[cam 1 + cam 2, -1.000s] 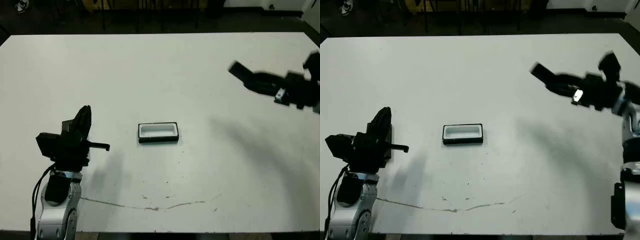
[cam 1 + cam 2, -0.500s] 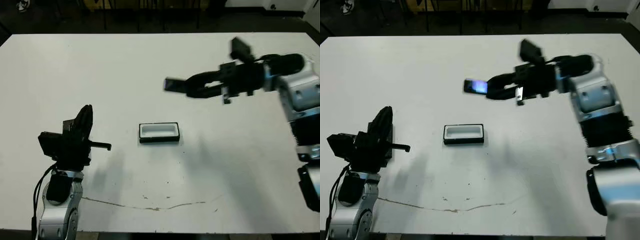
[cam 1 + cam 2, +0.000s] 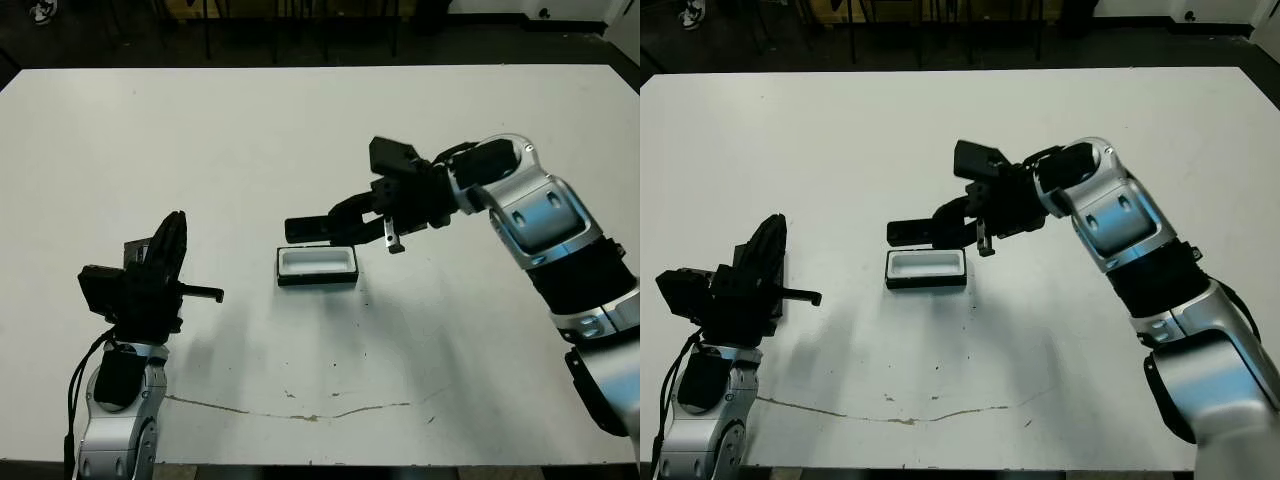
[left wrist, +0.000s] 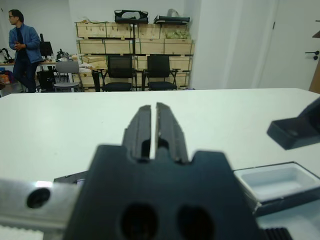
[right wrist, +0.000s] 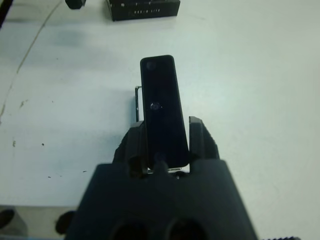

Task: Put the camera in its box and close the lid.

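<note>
My right gripper [image 3: 362, 214] is shut on the camera [image 3: 311, 228], a slim black bar that sticks out level from its fingers. The bar hovers just above the box [image 3: 318, 265], an open black tray with white lining near the table's middle. The right wrist view shows the camera [image 5: 162, 107] covering most of the box. The lid [image 5: 145, 9] lies flat on the table beside my left gripper [image 3: 176, 222], which stands shut and empty to the left of the box. From the left wrist, the box [image 4: 280, 181] shows with the camera's end [image 4: 295, 132] over it.
A thin dark crack line [image 3: 300, 415] runs across the table near its front edge. Beyond the table's far side, the left wrist view shows a person [image 4: 22, 50] in a blue jacket, office chairs [image 4: 120, 72] and stacked crates.
My right arm has swung in from the far right with the camera and come down to just above the box. The left arm, box and lid have stayed put.
</note>
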Robot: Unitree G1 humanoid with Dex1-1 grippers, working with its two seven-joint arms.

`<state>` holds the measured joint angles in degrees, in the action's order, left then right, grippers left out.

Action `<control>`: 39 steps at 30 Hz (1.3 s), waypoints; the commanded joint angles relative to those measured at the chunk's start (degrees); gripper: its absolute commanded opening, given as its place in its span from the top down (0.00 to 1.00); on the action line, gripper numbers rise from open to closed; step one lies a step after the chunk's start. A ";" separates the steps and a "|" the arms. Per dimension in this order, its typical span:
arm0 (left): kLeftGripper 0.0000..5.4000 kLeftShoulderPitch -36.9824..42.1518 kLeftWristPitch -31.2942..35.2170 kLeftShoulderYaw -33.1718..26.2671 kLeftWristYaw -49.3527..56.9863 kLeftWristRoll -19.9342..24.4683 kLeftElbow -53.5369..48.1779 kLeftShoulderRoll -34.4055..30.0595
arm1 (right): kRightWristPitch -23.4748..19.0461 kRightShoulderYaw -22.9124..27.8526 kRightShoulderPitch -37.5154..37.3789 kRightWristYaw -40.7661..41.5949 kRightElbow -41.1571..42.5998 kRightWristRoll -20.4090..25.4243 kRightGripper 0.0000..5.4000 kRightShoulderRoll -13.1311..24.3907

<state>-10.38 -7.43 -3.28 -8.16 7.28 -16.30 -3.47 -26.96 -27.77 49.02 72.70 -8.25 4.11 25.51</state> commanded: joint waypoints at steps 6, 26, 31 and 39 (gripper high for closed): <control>1.00 -1.14 0.62 0.16 0.25 0.13 0.47 0.00 | -0.66 -1.85 -1.42 -1.38 -1.06 -2.49 0.87 -0.39; 1.00 -1.57 -0.25 0.67 1.06 -1.46 0.52 -0.15 | 1.32 -4.69 -1.95 -0.96 -4.47 -6.06 0.87 -0.89; 1.00 -1.63 0.00 0.68 1.03 -1.26 0.53 -0.11 | 2.42 -5.03 -1.83 -0.20 -6.06 -6.50 0.87 -1.58; 1.00 -1.71 -0.32 0.70 0.97 -0.99 0.80 -0.02 | 3.14 -5.60 -1.77 -0.67 -7.34 -8.29 0.87 -2.58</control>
<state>-11.28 -8.41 -2.55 -7.42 6.70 -16.31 -3.34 -23.85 -32.75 47.96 71.97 -14.92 -3.81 23.37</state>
